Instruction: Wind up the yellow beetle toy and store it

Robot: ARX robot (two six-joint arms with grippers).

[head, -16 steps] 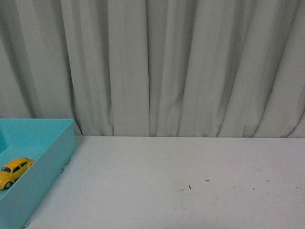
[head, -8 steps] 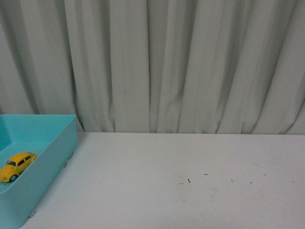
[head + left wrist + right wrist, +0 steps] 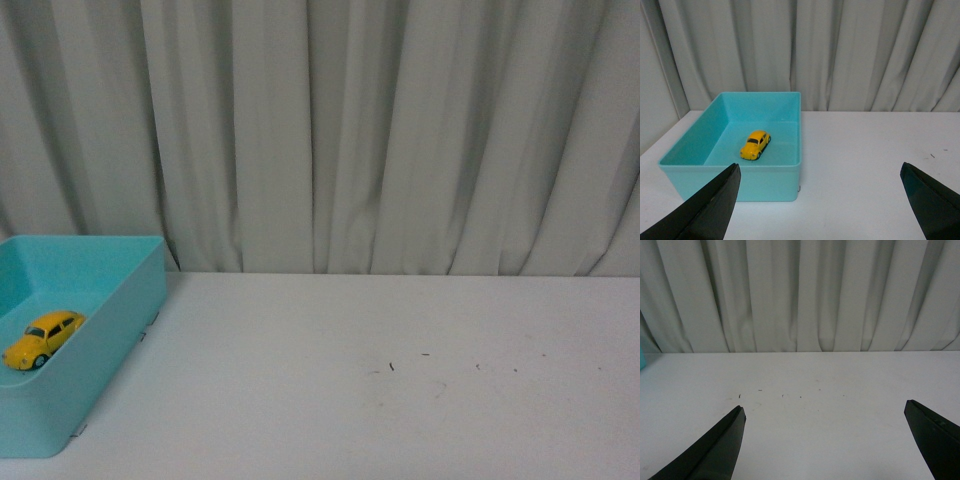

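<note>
- Grey curtains [image 3: 400, 130] hang behind a white table [image 3: 400, 400], with a turquoise bin [image 3: 110, 340] at its left edge.
- Left gripper [image 3: 820, 200] has its jaws spread wide, holding nothing, above the table in front of the bin.
- Right gripper [image 3: 825, 440] is equally wide apart and empty over bare tabletop.
- Yellow beetle toy [image 3: 755, 144] sits on the bin floor, upright on its wheels.
- Only the left wrist view shows the whole bin; the front view shows no arms.

The yellow beetle toy [image 3: 44, 338] [image 3: 755, 144] — rounded body, dark windows, black wheels — sits upright. It rests on the turquoise bin's [image 3: 120, 300] [image 3: 770, 177] floor.
</note>
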